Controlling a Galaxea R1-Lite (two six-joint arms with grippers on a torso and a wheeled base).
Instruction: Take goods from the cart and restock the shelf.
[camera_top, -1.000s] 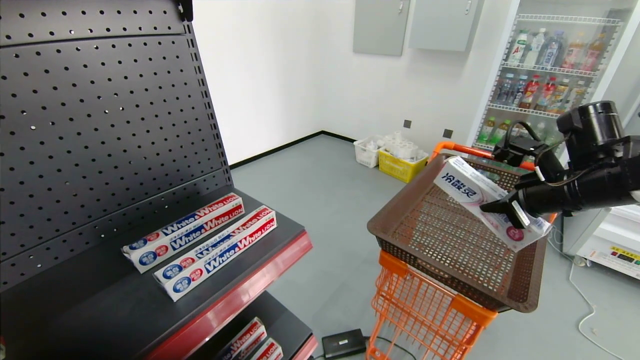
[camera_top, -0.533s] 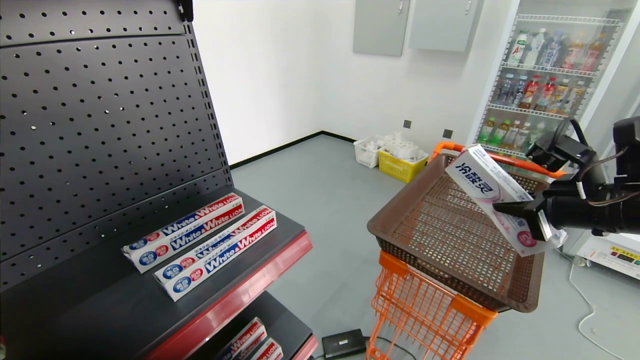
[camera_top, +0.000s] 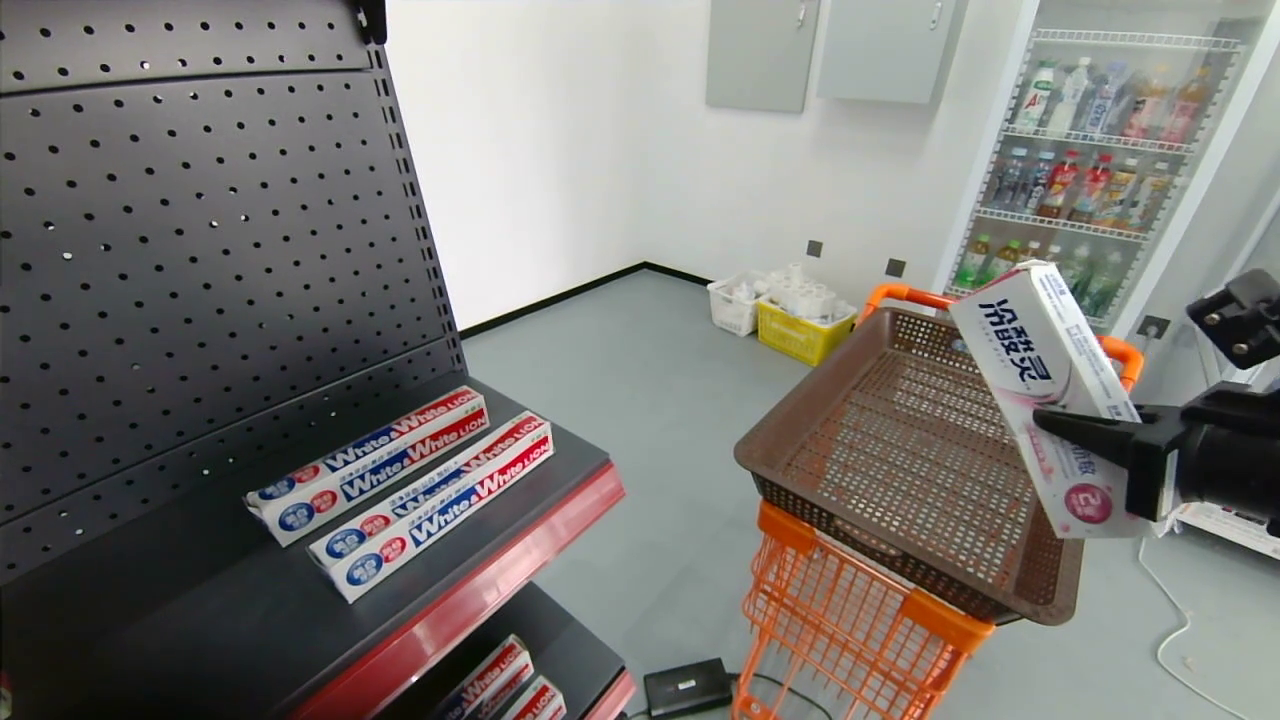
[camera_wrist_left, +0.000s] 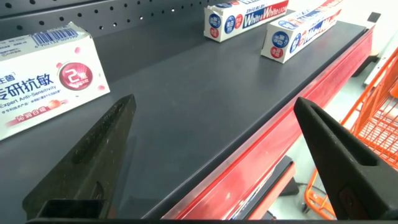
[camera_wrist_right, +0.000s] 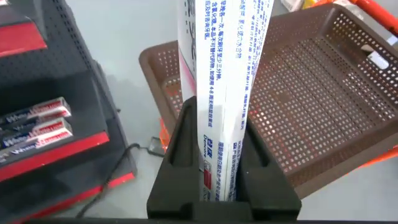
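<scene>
Right gripper clamps lower end of pink-white toothpaste box, held tilted above right side of brown cart basket. Left gripper spread wide, empty, over dark shelf.

Likely best: lift clear of basket rim, grip firm against long overhang, lay box flat beside blue-red boxes, back from red edge.

Blue and red lettering runs along the two long boxes on the shelf. The held white box bears large dark characters, a numeral in a pink roundel and fine blue side print. A second white box on the shelf adds a barcode.
</scene>
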